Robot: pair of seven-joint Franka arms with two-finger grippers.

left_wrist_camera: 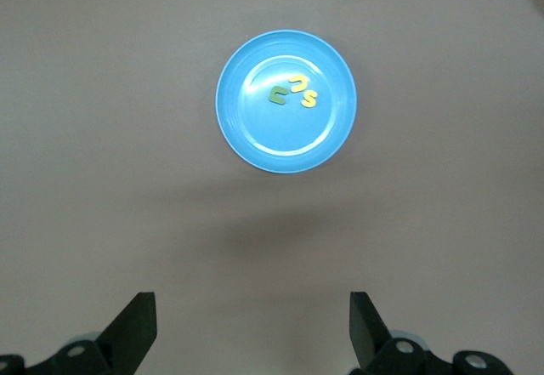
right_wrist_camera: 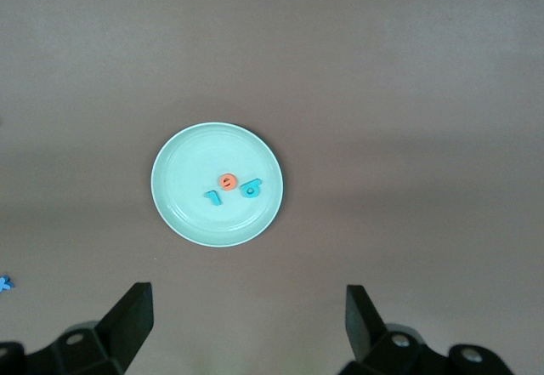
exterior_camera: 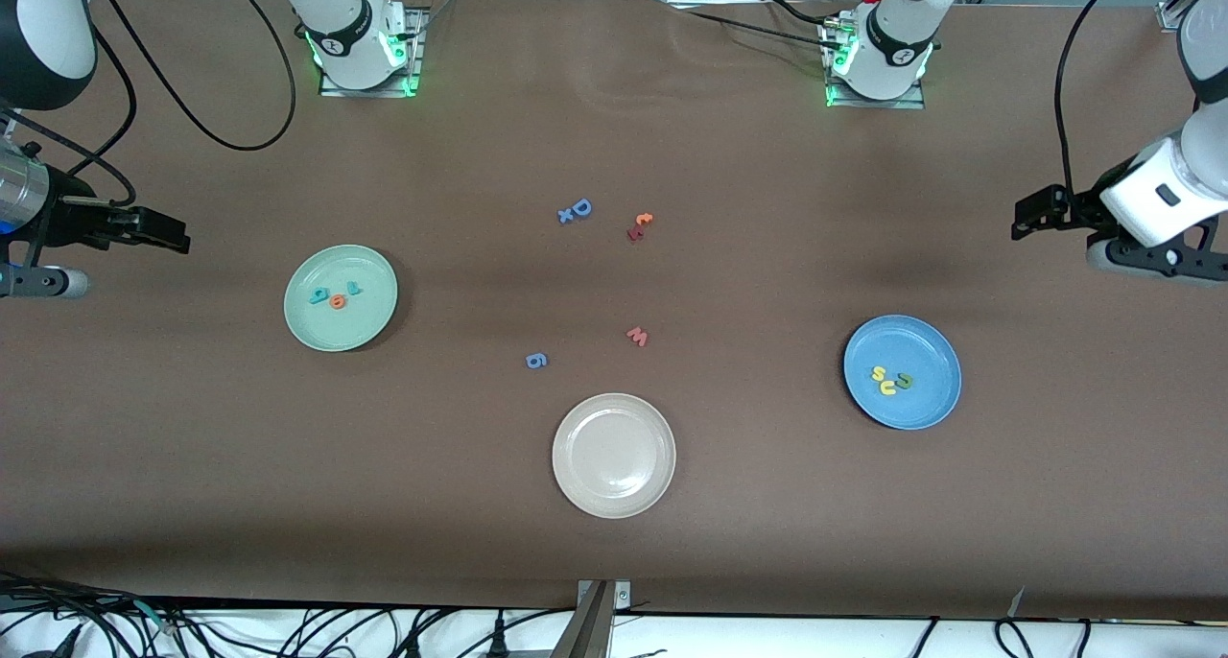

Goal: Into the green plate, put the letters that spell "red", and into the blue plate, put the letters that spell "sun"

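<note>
The green plate (exterior_camera: 317,327) lies toward the right arm's end of the table. In it lie the orange "e" (right_wrist_camera: 226,183), the teal "r" (right_wrist_camera: 213,196) and the teal "d" (right_wrist_camera: 251,190). The blue plate (exterior_camera: 926,351) lies toward the left arm's end and holds the yellow "s" (left_wrist_camera: 310,99), the yellow "u" (left_wrist_camera: 297,84) and the dark green "n" (left_wrist_camera: 278,95). My right gripper (exterior_camera: 163,231) hangs open and empty above the table beside the green plate (right_wrist_camera: 183,179). My left gripper (exterior_camera: 1031,215) hangs open and empty beside the blue plate (left_wrist_camera: 255,128).
An empty beige-white plate (exterior_camera: 614,455) sits mid-table, nearest the front camera. Loose letters lie in the middle: a blue "D" (exterior_camera: 580,207), an orange and dark red pair (exterior_camera: 641,224), a red "w" (exterior_camera: 637,336) and a blue "9" (exterior_camera: 536,360).
</note>
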